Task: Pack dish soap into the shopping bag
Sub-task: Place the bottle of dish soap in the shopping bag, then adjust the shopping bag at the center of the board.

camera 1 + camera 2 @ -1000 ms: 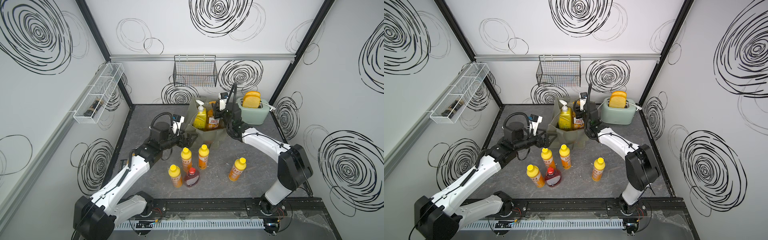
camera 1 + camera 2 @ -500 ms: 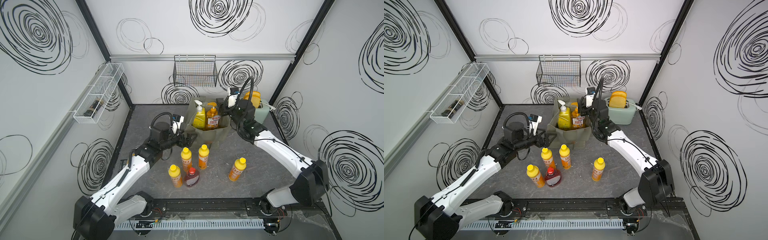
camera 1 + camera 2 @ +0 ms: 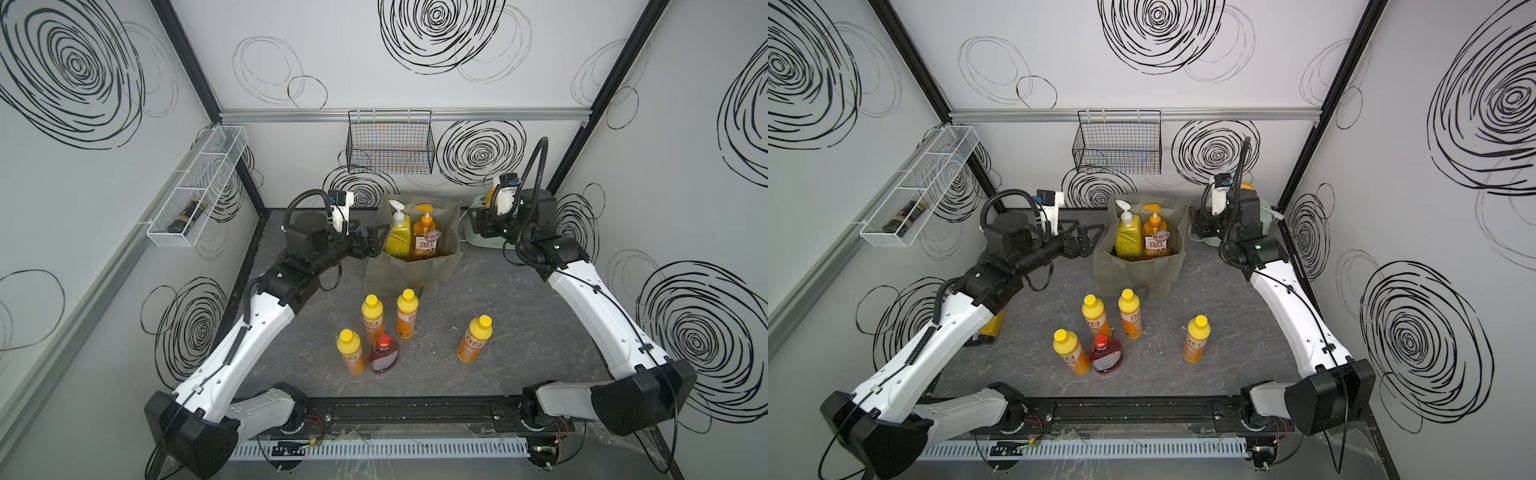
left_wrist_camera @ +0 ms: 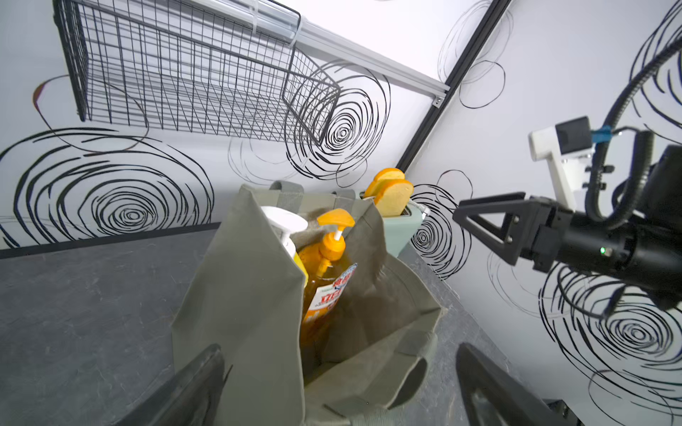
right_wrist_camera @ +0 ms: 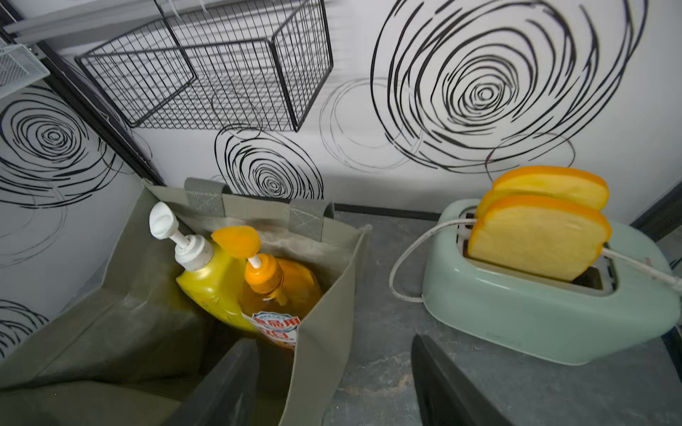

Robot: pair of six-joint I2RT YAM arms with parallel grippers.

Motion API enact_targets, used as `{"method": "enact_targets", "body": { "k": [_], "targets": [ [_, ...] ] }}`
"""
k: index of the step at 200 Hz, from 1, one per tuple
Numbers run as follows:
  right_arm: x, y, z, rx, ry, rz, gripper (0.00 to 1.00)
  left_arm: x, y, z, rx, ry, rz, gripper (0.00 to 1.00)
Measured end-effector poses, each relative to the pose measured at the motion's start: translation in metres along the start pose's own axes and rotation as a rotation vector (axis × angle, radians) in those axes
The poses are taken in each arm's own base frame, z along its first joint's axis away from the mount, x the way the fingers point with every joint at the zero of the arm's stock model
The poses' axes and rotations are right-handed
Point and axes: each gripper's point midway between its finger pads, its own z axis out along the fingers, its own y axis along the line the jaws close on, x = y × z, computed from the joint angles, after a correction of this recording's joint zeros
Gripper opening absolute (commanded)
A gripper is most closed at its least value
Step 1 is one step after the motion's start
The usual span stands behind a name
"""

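- Left claw (image 3: 371, 242) is spread wide beside the limp fabric shopping bag (image 3: 411, 274); right claw (image 3: 476, 221) is likewise parted.
- Glossy yellow bottle (image 3: 397, 239) and amber bottle (image 3: 424, 243) are stood side by side inside, with room left beside them.

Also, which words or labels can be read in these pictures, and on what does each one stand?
"食品用": on the label of the amber pump bottle inside the shopping bag.
"立白": red, on the same label, seen in both top views.
small orange bottles: red label print, too small to read surely.
dark jar: label blurred, not readable.
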Motion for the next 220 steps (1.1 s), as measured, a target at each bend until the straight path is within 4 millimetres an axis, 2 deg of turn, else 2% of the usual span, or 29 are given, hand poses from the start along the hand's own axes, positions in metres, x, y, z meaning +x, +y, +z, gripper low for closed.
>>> {"method": "enact_targets", "body": {
  "k": [18, 59, 74, 97, 112, 140, 174, 197, 220],
  "targets": [
    [0.015, 0.002, 0.012, -0.030, 0.069, 0.013, 0.68, 0.001, 0.012, 0.019, -0.046, 0.032, 0.003, 0.98],
    [0.054, 0.012, 0.042, -0.092, 0.216, 0.040, 0.68, 0.028, 0.042, 0.052, -0.180, 0.165, 0.042, 0.96],
    [0.063, 0.018, 0.049, -0.103, 0.259, 0.040, 0.66, 0.033, 0.044, 0.060, -0.205, 0.199, 0.070, 0.96],
    [0.066, 0.025, 0.059, -0.102, 0.287, 0.027, 0.58, 0.042, 0.038, 0.072, -0.217, 0.240, 0.119, 0.95],
    [0.067, 0.026, 0.063, -0.091, 0.300, 0.018, 0.52, 0.053, 0.037, 0.075, -0.228, 0.272, 0.143, 0.90],
    [0.068, 0.026, 0.071, -0.067, 0.315, 0.000, 0.31, 0.070, 0.041, 0.081, -0.250, 0.326, 0.175, 0.70],
    [0.067, 0.028, 0.075, -0.052, 0.324, -0.020, 0.08, 0.075, 0.046, 0.080, -0.271, 0.345, 0.194, 0.36],
    [0.063, 0.032, 0.073, -0.047, 0.316, -0.035, 0.01, 0.075, 0.048, 0.080, -0.277, 0.347, 0.194, 0.23],
    [0.062, 0.031, 0.073, -0.038, 0.316, -0.043, 0.00, 0.078, 0.052, 0.078, -0.280, 0.350, 0.188, 0.13]
  ]
}}
